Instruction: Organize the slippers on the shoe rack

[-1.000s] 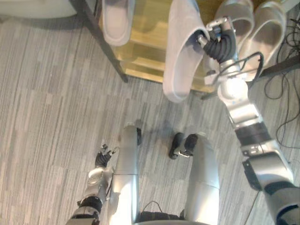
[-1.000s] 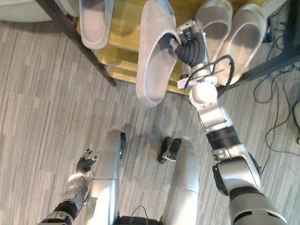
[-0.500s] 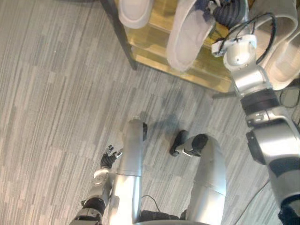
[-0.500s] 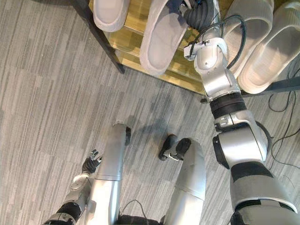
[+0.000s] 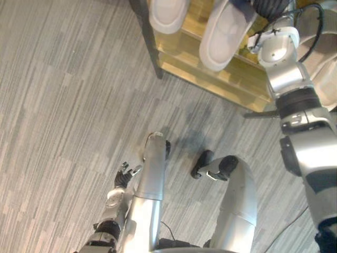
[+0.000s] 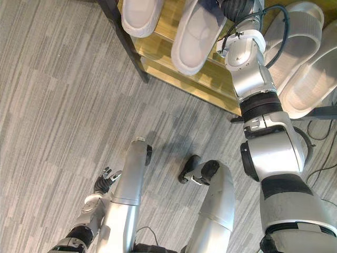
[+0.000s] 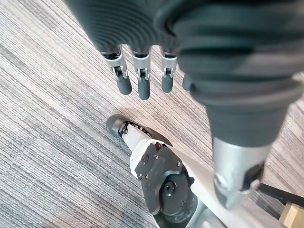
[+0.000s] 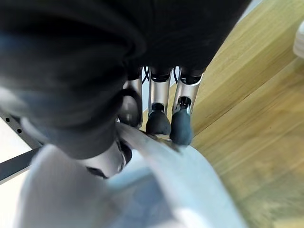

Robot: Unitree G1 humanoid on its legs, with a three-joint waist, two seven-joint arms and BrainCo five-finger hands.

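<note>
1. Right hand (image 6: 238, 7): the arm is stretched forward and far, to the top edge of the head views, with the dark ribbed wrist cover over the shoe rack (image 5: 210, 79). In the right wrist view the fingertips (image 8: 180, 128) are curled down onto the rim of a pale slipper (image 8: 180, 190) with the thumb set against it from the other side. The hand is opening to let go of this slipper.

2. First slipper (image 5: 224, 37): it is positioned lengthwise over the rack's wooden shelf (image 8: 256, 95), with the rounded end toward the robot and the far end at the hand. Whether it rests on the shelf cannot be determined.

3. Second slipper (image 5: 166, 13): it is on the rack just left of the first slipper, near the dark metal leg (image 5: 150, 42).

4. Two more pale slippers (image 6: 295, 42) lie side by side to the right of the right arm.

5. Left hand (image 5: 124, 176): it hangs low at the near left, above the grey striped floor (image 5: 63, 105). Its fingers (image 7: 137, 80) are loosely extended and apart and hold nothing.
</note>
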